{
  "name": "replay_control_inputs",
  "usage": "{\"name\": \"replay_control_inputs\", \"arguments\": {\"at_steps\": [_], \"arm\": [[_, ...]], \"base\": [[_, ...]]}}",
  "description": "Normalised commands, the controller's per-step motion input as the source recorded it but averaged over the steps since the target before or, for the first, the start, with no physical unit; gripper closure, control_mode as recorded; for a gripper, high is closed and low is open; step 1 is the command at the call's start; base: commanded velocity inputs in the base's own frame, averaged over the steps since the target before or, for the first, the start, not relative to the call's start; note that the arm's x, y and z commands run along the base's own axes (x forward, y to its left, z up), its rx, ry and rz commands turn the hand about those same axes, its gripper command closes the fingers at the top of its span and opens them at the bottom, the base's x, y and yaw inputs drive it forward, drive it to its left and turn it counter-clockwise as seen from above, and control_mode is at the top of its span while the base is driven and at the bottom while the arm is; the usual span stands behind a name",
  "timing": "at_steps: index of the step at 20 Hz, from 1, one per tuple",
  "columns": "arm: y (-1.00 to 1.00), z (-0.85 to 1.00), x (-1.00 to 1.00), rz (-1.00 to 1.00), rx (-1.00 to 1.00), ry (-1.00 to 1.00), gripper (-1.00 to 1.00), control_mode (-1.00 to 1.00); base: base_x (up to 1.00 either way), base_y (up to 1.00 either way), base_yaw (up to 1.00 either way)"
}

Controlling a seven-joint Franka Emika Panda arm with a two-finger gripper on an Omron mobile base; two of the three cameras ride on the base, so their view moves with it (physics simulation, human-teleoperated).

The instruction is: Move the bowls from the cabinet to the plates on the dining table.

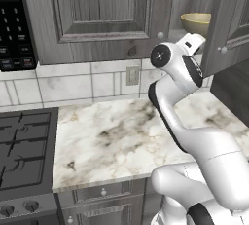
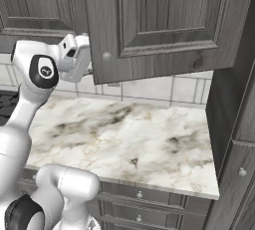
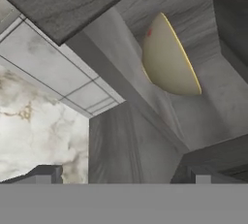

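Note:
A glossy tan bowl [image 1: 197, 23] stands on the shelf inside the grey wood-grain cabinet [image 1: 97, 14], whose right door [image 1: 228, 19] hangs open. In the hand view the bowl [image 3: 169, 58] appears rolled on its side, ahead of my gripper [image 3: 123, 175] and apart from it. The gripper is open, with nothing between its fingertips [image 3: 48, 173]. My hand [image 1: 190, 41] is raised just below and in front of the shelf's edge. From the right base view the open door [image 2: 164, 25] hides the shelf, and the hand [image 2: 74, 57] sits at the door's left edge. The plates and the dining table are out of view.
A marble worktop [image 1: 112, 136] over grey drawers lies below the cabinet. A stove [image 1: 24, 146] and a black microwave [image 1: 14, 24] are to the left. A wall outlet [image 1: 132, 75] sits in the tiled backsplash. A tall grey unit [image 2: 234, 114] bounds the right end.

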Motion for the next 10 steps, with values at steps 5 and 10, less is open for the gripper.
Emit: {"name": "replay_control_inputs", "arguments": {"at_steps": [5,10], "arm": [[-0.18,0.06,-0.66,0.0,0.0,-0.07,-1.0,-1.0],[-0.27,0.14,-0.56,0.0,0.0,-0.09,-1.0,-1.0]], "base": [[0.0,0.0,0.0],[0.0,0.0,0.0]]}}
